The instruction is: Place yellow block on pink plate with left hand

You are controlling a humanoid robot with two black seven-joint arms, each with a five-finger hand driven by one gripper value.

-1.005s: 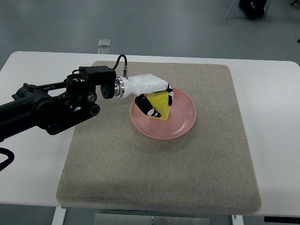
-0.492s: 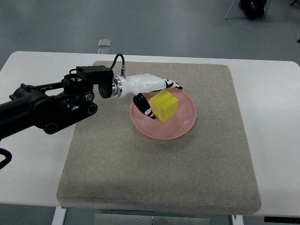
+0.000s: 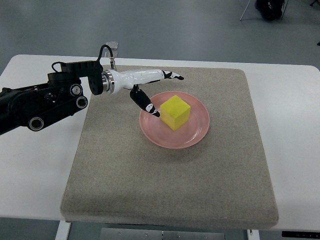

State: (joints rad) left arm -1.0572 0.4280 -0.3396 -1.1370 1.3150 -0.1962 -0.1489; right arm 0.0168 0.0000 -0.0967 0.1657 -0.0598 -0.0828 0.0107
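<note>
Your left hand (image 3: 150, 89) has pulled back from the yellow block (image 3: 175, 112), which now sits alone on the pink plate (image 3: 195, 137). Its fingers are spread wide, holding nothing.

Yellow block (image 3: 175, 112) (upright) on pink plate (image 3: 196, 132).

The pink plate (image 3: 198, 131) is glossy and smooth, the yellow block (image 3: 175, 113) matt; the mat (image 3: 165, 185) is rough woven cloth (greyish-beige), the counter (image 3: 292, 140) smooth white, the robot hand (image 3: 145, 82) glossy white plastic.
</note>
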